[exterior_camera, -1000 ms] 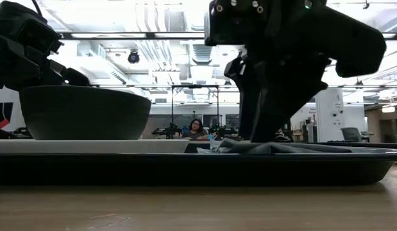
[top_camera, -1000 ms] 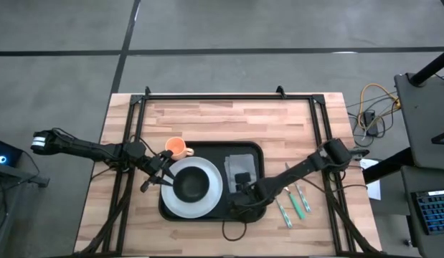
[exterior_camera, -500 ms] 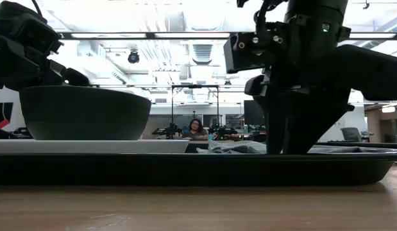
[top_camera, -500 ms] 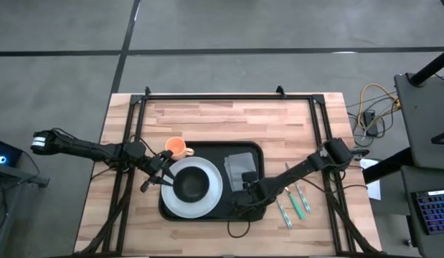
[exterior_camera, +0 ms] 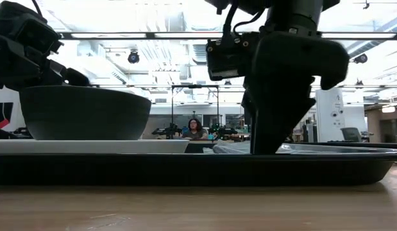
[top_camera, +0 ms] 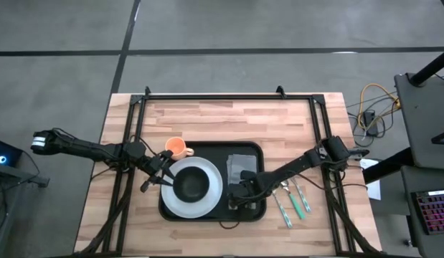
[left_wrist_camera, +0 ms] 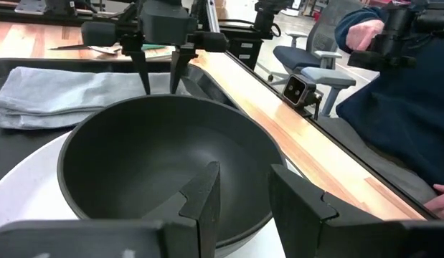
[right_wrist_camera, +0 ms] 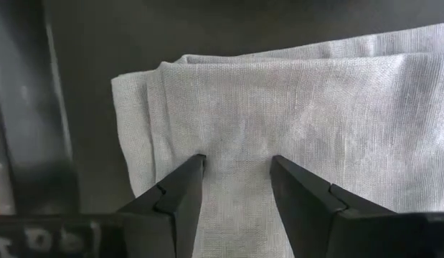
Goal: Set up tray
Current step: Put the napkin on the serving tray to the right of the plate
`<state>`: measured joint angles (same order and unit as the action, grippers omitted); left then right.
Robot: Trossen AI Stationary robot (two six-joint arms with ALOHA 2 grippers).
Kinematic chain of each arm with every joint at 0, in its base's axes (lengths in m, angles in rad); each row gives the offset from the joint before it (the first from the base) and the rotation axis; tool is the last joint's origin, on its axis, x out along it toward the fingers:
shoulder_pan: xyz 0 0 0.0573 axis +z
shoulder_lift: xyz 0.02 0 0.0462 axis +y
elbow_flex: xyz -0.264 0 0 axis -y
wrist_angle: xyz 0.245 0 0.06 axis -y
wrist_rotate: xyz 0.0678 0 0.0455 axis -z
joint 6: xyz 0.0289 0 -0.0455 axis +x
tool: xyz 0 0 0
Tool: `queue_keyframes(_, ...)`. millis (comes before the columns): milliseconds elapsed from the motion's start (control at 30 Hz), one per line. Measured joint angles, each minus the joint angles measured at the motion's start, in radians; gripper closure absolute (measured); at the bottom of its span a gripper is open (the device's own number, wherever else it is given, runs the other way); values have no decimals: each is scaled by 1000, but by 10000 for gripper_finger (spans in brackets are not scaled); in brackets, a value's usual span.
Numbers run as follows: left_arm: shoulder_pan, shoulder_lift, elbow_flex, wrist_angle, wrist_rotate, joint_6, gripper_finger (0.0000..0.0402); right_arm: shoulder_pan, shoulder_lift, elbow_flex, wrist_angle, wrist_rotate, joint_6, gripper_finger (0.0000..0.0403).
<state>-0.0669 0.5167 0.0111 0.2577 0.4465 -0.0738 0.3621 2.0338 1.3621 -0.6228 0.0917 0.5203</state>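
The black tray [top_camera: 257, 152] lies mid-table. On it sits a white plate [top_camera: 211, 201] that carries a dark bowl [top_camera: 191, 186], with a folded grey napkin [top_camera: 242, 166] lying flat to its right. My right gripper [top_camera: 239, 193] is open and points down at the napkin's near end [right_wrist_camera: 236, 136]. My left gripper [top_camera: 161, 176] is open at the bowl's left rim [left_wrist_camera: 135, 215]. In the left wrist view one finger [left_wrist_camera: 204, 195] shows over the bowl's inside and the other [left_wrist_camera: 293, 204] over its rim. Whether they touch it, I cannot tell. My right gripper comes at the napkin from above, pointing down. Its open fingertips [right_wrist_camera: 187, 175] stand on or just over the top layer near the folded end [right_wrist_camera: 146, 115], and I cannot tell whether they touch. The napkin lies flat on the tray.
An orange cup [top_camera: 177, 148] stands in the tray's far left corner. Green-handled cutlery [top_camera: 297, 202] lies on the wood to the right of the tray. A person [left_wrist_camera: 394, 93] sits beyond the table's edge.
My right gripper has shifted a little toward the table's near edge along the napkin and has turned about, staying low over the cloth. In the low view the napkin lies flatter than a second ago. The left arm has kept still.
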Motion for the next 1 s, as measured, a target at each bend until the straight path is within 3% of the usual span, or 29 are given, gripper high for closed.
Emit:
queue_keyframes(433, 0, 0, 0, 0, 0, 0, 303, -9, -68, 4, -14, 7, -79, 265)
queue_keyframes(1000, 0, 0, 0, 0, 0, 0, 303, -129, -78, -57, -71, 4, -233, 216)
